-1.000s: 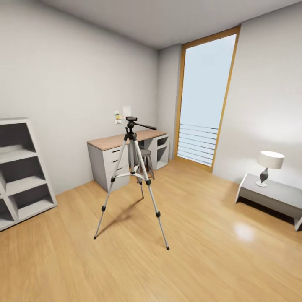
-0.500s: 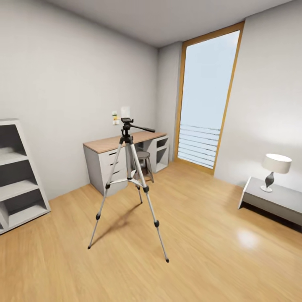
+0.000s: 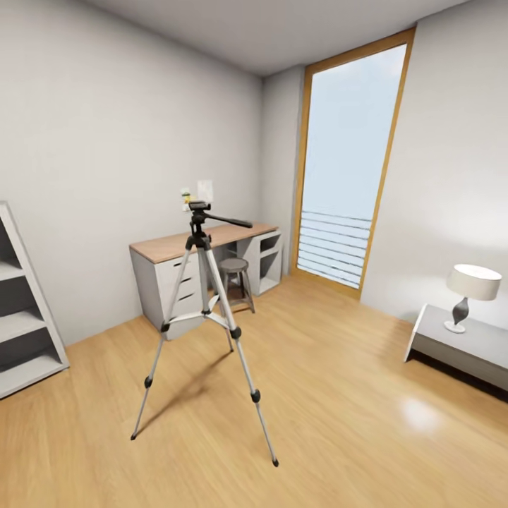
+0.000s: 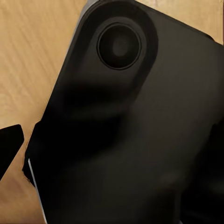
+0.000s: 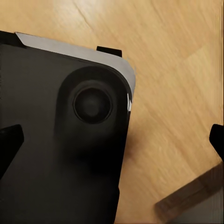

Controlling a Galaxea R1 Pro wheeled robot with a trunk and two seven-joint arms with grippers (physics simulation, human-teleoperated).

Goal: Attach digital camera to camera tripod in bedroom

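Note:
The camera tripod (image 3: 204, 282) stands on the light wood floor in the middle of the bedroom, ahead and slightly left in the head view. Its three silver legs are spread. Its black head (image 3: 199, 208) is bare on top, and the long pan handle (image 3: 229, 221) points right. The digital camera is out of view. In the left wrist view my left gripper (image 4: 112, 140) hangs over a black part of my own body, one fingertip (image 4: 10, 144) at the picture's edge. My right gripper (image 5: 112, 140) is spread wide over the same kind of black body and floor, with nothing between its fingertips (image 5: 9, 144).
Behind the tripod, a wood-topped grey desk (image 3: 176, 247) with a round stool (image 3: 235, 267) stands against the back wall. A tall wood-framed window (image 3: 349, 162) is at the back right, a white shelf (image 3: 21, 317) at far left. A low grey table (image 3: 451, 349) with a lamp (image 3: 473, 286) stands at right.
The whole head view has shifted: I have rolled closer, so the tripod looks larger and sits further left. Nothing in the room has moved by itself.

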